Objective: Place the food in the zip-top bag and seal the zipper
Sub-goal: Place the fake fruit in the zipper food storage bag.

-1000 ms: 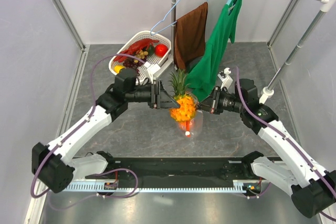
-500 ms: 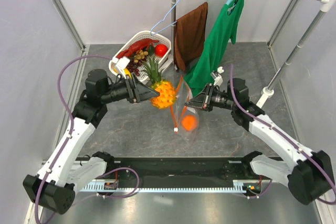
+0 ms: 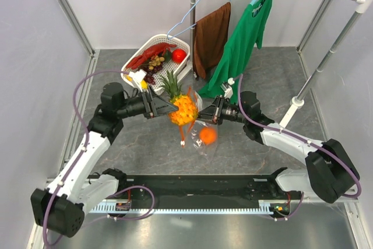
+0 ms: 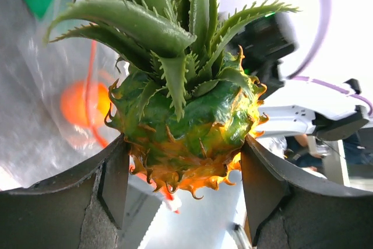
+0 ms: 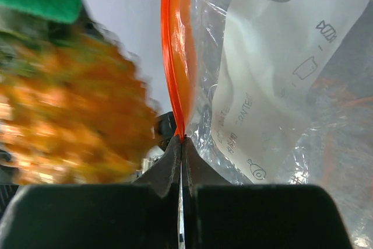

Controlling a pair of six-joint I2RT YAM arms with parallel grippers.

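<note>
zip-top bag (image 5: 274, 86) dangles, orange ball (image 3: 208, 136) in its bottom | right tool (image 5: 182, 144) pinched tight on the zipper (image 5: 173, 56), propping the mouth up | left tool (image 3: 172, 108) clamps the pineapple (image 4: 186, 121) just beside that mouth, looks ready to drop in | more toy food (image 3: 154, 56) sits in the white basket (image 3: 174, 39) behind

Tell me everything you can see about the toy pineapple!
The little orange-yellow toy pineapple looks like bumpy, spiky plastic, with a tuft of long green toothed leaves on top. It is up in the air, tilted, pinched on both sides by the dark fingers of the left hand. It hangs right beside the clear crinkly plastic bag; whether they touch is unclear.
</note>
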